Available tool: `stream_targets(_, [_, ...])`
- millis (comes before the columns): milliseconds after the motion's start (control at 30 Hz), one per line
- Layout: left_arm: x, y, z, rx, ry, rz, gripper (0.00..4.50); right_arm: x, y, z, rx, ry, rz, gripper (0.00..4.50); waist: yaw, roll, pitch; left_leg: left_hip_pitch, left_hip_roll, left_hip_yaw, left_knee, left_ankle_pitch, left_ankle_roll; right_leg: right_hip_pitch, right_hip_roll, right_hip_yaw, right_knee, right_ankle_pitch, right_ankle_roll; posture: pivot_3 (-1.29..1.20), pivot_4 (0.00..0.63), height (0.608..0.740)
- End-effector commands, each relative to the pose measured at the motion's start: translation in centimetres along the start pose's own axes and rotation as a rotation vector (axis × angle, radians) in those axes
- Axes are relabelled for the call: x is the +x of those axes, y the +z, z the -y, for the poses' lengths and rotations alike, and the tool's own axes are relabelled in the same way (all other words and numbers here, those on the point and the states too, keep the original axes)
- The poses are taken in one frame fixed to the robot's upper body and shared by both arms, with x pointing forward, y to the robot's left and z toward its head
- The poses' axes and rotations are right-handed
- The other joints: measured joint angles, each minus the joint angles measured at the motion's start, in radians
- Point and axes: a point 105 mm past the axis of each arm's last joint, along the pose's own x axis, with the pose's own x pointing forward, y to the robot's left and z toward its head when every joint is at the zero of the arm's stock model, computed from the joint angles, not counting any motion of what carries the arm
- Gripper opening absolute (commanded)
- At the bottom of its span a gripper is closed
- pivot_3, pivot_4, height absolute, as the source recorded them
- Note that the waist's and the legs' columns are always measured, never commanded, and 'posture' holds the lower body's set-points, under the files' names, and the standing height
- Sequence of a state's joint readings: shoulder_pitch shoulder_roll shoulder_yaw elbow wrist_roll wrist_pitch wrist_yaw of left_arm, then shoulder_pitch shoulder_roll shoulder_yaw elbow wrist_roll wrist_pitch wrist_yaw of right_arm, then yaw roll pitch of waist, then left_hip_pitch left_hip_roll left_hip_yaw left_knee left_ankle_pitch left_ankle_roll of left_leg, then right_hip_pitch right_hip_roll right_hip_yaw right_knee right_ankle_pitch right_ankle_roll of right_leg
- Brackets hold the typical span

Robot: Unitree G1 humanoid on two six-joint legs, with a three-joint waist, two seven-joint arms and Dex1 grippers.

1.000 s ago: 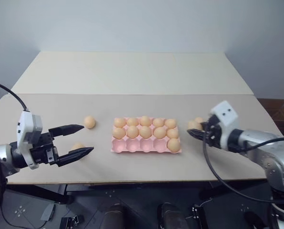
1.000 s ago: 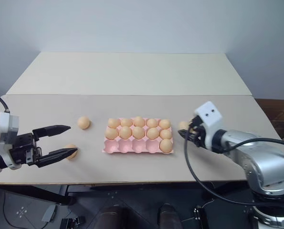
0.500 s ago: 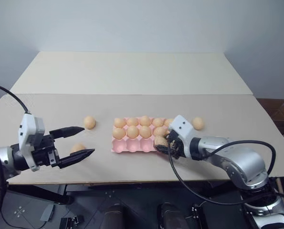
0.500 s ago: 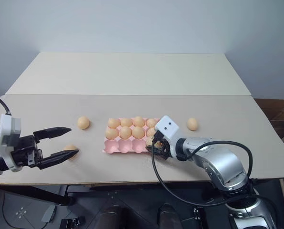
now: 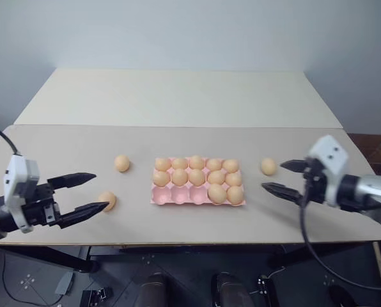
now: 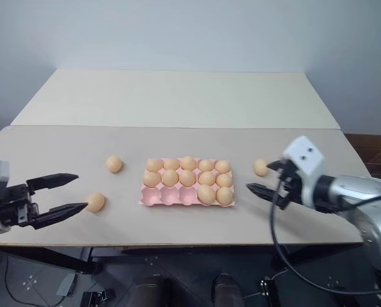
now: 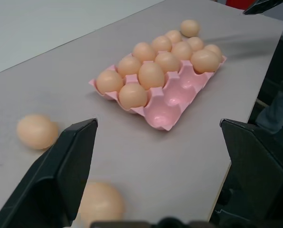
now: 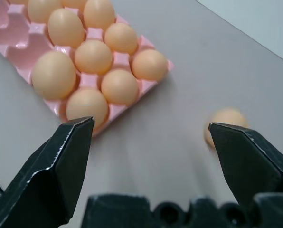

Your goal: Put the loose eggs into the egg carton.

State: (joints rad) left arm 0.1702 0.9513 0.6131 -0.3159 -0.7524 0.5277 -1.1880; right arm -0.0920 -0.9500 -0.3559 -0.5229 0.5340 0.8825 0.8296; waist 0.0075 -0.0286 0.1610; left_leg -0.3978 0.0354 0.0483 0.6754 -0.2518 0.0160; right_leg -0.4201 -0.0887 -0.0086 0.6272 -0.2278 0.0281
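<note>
Head views: a pink egg carton (image 5: 199, 191) lies flat near the front edge of a pale table (image 5: 178, 102), its long side running left to right. The back and middle rows of cups each hold five tan eggs, and the front row holds two eggs (image 5: 225, 194) in its two rightmost cups; the three front cups to their left are bare. Three loose eggs rest on the table: one (image 5: 122, 163) to the left of the carton level with its back row, one (image 5: 107, 201) nearer the front edge on the left, and one (image 5: 268, 166) just to the right of the carton. The left gripper (image 5: 91, 192) hovers at the left with its two black fingers spread wide and nothing between them; the lower fingertip lies just beside the front-left egg. The right gripper (image 5: 277, 176) hovers to the right of the carton, fingers likewise wide apart and empty, with the right-hand egg just beside the upper fingertip.
</note>
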Motion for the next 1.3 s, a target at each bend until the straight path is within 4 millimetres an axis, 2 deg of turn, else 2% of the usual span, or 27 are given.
stream_targets(33, [-0.7, 0.5, -0.3, 0.039, 0.019, -0.001, 4.50, -1.4, -0.3, 1.4, -0.087, -0.071, 0.008, 4.48, -0.002, 0.000, 0.000, 0.000, 0.000, 0.000, 0.001, 0.000, 0.000, 0.000, 0.000, 0.001, 0.001, -0.001, 0.002, 0.00, 0.150, 0.740])
stream_targets(200, [-0.7, 0.1, -0.1, 0.019, 0.029, 0.007, 4.50, -1.7, -2.1, 1.6, -0.052, -0.096, 0.009, 4.48, -0.003, 0.000, 0.000, 0.001, 0.001, 0.002, 0.001, 0.000, 0.000, 0.000, 0.000, 0.003, 0.001, -0.001, 0.003, 0.00, 0.150, 0.740])
stream_targets(333, [-0.6, 0.1, -0.1, 0.020, 0.030, 0.008, 4.50, -1.2, -1.7, 1.9, -0.051, -0.100, 0.036, 4.48, -0.004, 0.000, 0.000, 0.002, 0.001, 0.003, 0.001, 0.000, 0.000, 0.000, 0.000, 0.004, 0.002, -0.001, 0.003, 0.00, 0.150, 0.740])
stream_targets(433, [-0.2, 0.4, -0.1, 0.031, 0.021, 0.017, 4.50, 1.1, -1.0, 3.1, -0.014, -0.143, 0.055, 4.48, -0.013, 0.000, 0.000, 0.003, 0.001, 0.004, 0.001, 0.000, 0.000, 0.000, 0.000, 0.005, 0.002, -0.001, 0.002, 0.00, 0.150, 0.740])
stream_targets(567, [0.3, 0.7, 0.0, 0.043, 0.014, 0.029, 4.50, 5.1, -1.5, 6.0, 0.115, -0.269, -0.003, 4.48, -0.022, -0.001, 0.000, 0.005, 0.001, 0.006, 0.001, 0.000, 0.000, 0.000, 0.002, 0.009, 0.002, -0.001, 0.000, 0.00, 0.150, 0.740])
stream_targets(633, [0.3, 0.7, 0.0, 0.042, 0.017, 0.034, 4.50, 6.4, -1.8, 7.2, 0.147, -0.333, -0.037, 4.48, -0.023, -0.001, 0.000, 0.005, 0.001, 0.008, 0.001, 0.000, 0.000, -0.001, 0.002, 0.011, 0.002, 0.003, -0.005, 0.00, 0.150, 0.740])
stream_targets(700, [0.4, 0.7, 0.0, 0.040, 0.019, 0.037, 4.50, 7.4, -1.8, 8.0, 0.174, -0.368, -0.046, 4.48, -0.019, 0.000, 0.000, 0.004, 0.001, 0.010, -0.001, 0.000, 0.001, -0.003, 0.002, 0.013, 0.002, 0.005, -0.003, 0.00, 0.150, 0.740])
stream_targets(1033, [0.2, 0.4, 0.4, 0.031, 0.037, 0.042, 4.50, 11.4, -2.2, 8.1, 0.263, -0.375, -0.092, 4.48, -0.023, 0.000, 0.000, 0.001, 0.001, 0.011, -0.002, 0.000, 0.001, -0.004, 0.002, 0.012, 0.000, 0.006, -0.001, 0.00, 0.150, 0.740])
stream_targets(1167, [0.1, 0.6, 0.4, 0.039, 0.041, 0.042, 4.50, 11.9, -1.9, 8.0, 0.263, -0.381, -0.087, 3.60, -0.022, 0.000, 0.000, 0.002, 0.001, 0.011, -0.001, 0.000, 0.001, -0.004, 0.002, 0.012, 0.001, 0.006, -0.001, 0.00, 0.150, 0.740])
stream_targets(1300, [0.1, 0.8, 0.5, 0.047, 0.043, 0.043, 4.50, 11.5, 0.2, 7.5, 0.213, -0.383, -0.015, 2.20, -0.023, 0.000, 0.000, 0.002, 0.001, 0.011, -0.001, 0.000, 0.001, -0.004, 0.002, 0.013, 0.001, 0.006, 0.000, 0.00, 0.150, 0.740])
